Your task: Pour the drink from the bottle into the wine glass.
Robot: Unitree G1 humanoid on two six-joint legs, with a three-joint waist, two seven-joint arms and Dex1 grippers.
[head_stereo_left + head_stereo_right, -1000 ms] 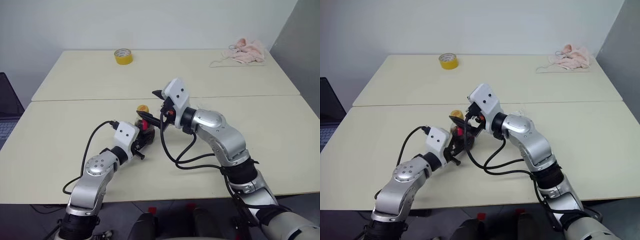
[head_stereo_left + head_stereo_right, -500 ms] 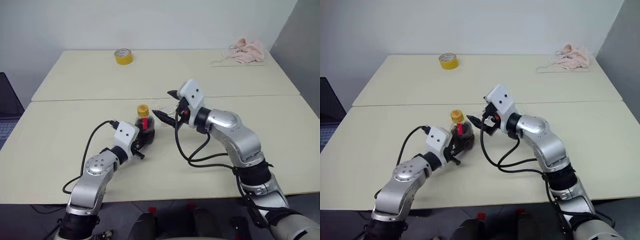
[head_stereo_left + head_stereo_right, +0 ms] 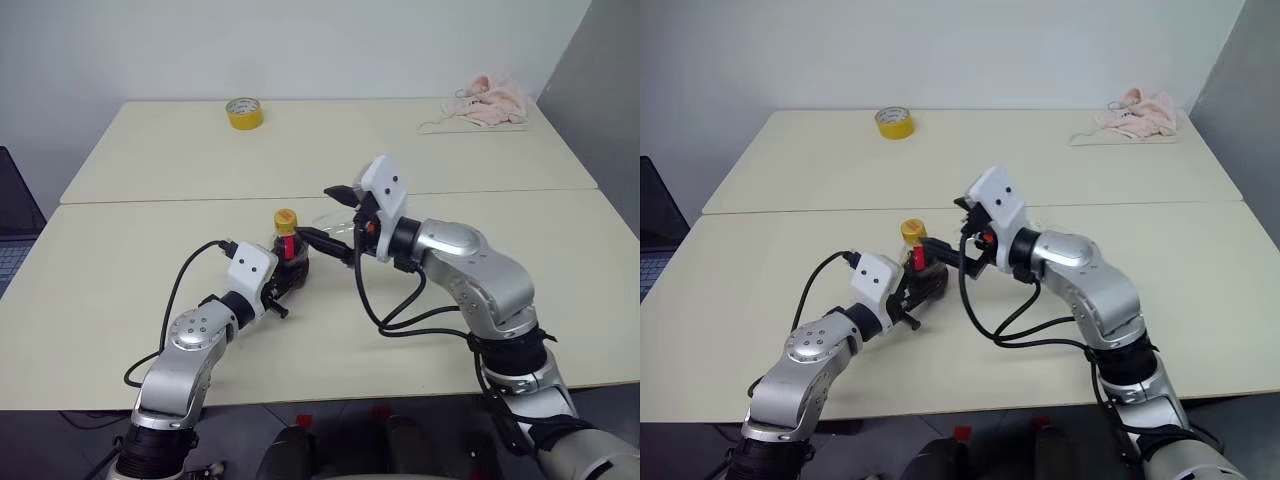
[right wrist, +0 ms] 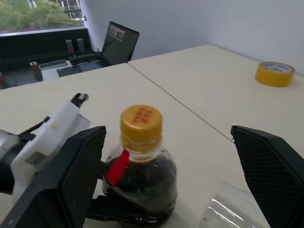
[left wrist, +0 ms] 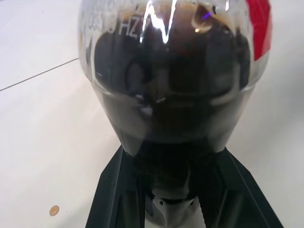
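Observation:
The bottle (image 3: pixel 288 240) stands upright on the near table, yellow cap on, with the dark drink (image 5: pixel 171 85) filling its round body. My left gripper (image 3: pixel 285 280) is shut on the bottle's lower body from the near left. To the bottle's right, my right gripper (image 3: pixel 315 212) is open and level, pointing at the capped neck. Its lower finger (image 3: pixel 320 240) reaches next to the neck. The wine glass (image 4: pixel 228 209) shows as clear glass low between the right fingers, close to the palm. I cannot tell whether it touches them.
A yellow tape roll (image 3: pixel 245 112) lies at the back left and a pink cloth (image 3: pixel 487 100) at the back right of the far table (image 3: pixel 330 150). A laptop (image 3: pixel 15 225) sits off the left edge. A seam (image 3: pixel 150 200) joins the two tables.
My right gripper was around the bottle's cap a second ago. It drew away to the right and now points at the neck from that side. Left gripper and bottle kept still.

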